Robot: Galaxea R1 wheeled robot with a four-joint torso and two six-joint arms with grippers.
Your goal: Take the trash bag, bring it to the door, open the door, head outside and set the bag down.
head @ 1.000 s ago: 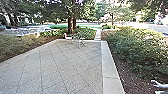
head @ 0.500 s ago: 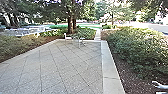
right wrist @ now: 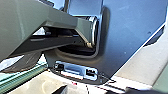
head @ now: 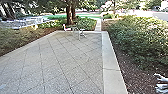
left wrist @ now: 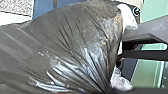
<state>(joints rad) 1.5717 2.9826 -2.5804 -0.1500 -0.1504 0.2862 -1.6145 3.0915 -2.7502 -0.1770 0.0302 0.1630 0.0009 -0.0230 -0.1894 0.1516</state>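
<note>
Trash bag (left wrist: 62,42), one, dark grey-brown and shiny, shows large in the left wrist view, above or beside the patio (head: 55,62); which of the two I cannot tell. It looks full, with smooth bulging film on one side and long creases that draw together into a tight bunch near the left gripper (left wrist: 113,90). Whether that gripper is open or closed I cannot tell, and the same goes for the right gripper (right wrist: 140,91). Two crumpled white bits (left wrist: 128,17) poke out beside the dark film.

Where the left wrist view gives the bag, the right wrist view gives one small panel (right wrist: 76,71) with sockets on the robot's body, and the head view gives the patio, stone-speckled and scored with crossing lines. One pale edging strip (head: 111,65) runs along the patio's right side. At its far end stand one white chair (head: 65,28) and, next to it, thin-legged metal furniture (head: 79,34). Beyond the patio rise two tree trunks (head: 68,15) close together, and one narrow path (head: 98,25) leads away. Bushes (head: 140,40) grow to the patio's right, lower plants (head: 20,38) to its left.
</note>
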